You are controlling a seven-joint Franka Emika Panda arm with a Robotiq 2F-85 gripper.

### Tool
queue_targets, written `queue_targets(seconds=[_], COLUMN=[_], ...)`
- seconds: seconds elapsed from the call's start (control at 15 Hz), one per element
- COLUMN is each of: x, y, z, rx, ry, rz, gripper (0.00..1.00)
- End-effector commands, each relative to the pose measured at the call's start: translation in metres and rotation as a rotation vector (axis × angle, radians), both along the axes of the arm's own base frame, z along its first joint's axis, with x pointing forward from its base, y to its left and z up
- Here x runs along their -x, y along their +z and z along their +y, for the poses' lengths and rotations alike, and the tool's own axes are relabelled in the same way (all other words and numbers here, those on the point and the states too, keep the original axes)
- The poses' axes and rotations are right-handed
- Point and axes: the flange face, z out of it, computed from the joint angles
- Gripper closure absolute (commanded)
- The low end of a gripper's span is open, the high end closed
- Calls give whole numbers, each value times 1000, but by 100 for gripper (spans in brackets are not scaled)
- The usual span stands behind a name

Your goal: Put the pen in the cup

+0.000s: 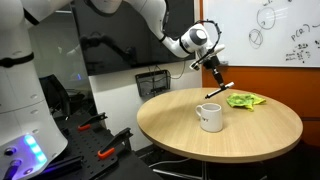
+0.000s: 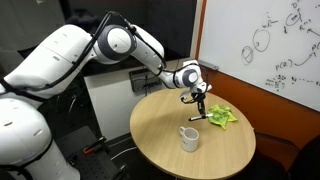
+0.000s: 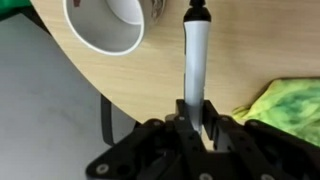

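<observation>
Wooden round table carries a white cup, with a green cloth near it. Above them, the gripper is clamped on the pen, which hangs beside the cup and seems tilted. Centre the pen's tip over the cup's mouth before lowering and letting go.

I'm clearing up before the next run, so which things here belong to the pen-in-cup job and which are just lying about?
For the job:
- pen, gripped in the claw
- cup, upright on the table

Lying about:
- green cloth on the table
- whiteboard behind
</observation>
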Motion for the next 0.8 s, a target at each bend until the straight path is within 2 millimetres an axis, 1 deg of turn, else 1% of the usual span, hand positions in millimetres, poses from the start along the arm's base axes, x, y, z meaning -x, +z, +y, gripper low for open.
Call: queue_targets(seconds=[0.0,0.2,0.4,0.53,0.73], x=[20,37,56,68,79], y=[18,27,24,18,5], z=[-14,-26,-30,-26,-9], rx=[85,180,280,335,360], ry=[-166,-310,-438,-479,-479], rz=[-78,-133,-181,-184,-174], gripper=[95,95,95,95,95])
